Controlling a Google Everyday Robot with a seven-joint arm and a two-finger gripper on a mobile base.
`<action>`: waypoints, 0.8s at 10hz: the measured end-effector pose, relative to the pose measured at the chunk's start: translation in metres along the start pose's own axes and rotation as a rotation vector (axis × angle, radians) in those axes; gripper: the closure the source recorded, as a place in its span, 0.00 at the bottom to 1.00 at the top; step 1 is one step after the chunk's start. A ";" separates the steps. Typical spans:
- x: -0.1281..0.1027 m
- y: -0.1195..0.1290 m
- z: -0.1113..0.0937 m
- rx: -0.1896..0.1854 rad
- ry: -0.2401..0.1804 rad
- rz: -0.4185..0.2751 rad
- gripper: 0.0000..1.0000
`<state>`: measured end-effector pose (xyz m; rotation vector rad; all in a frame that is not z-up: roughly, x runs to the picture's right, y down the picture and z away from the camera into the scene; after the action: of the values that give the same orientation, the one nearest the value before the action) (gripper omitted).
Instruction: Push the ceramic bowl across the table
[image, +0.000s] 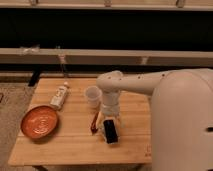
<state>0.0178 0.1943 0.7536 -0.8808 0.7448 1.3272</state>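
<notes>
Test room: robot fingers (110, 131) over wooden table (60, 145)

You have one ceramic bowl (40, 122), one white cup (93, 96) and one white bottle (59, 96) on one tabletop (70, 145). You have one arm with one pincer (102, 127), low over the tabletop near the cup.

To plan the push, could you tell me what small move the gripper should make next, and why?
Probably bring the gripper low toward the ceramic bowl: it hangs over the table near the white cup, well apart from the bowl.
</notes>
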 end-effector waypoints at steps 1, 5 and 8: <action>0.004 0.007 -0.006 -0.002 -0.026 -0.021 0.20; 0.043 0.063 -0.072 -0.018 -0.175 -0.147 0.20; 0.061 0.143 -0.110 -0.036 -0.251 -0.278 0.20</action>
<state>-0.1136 0.1325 0.6309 -0.7961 0.3892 1.1772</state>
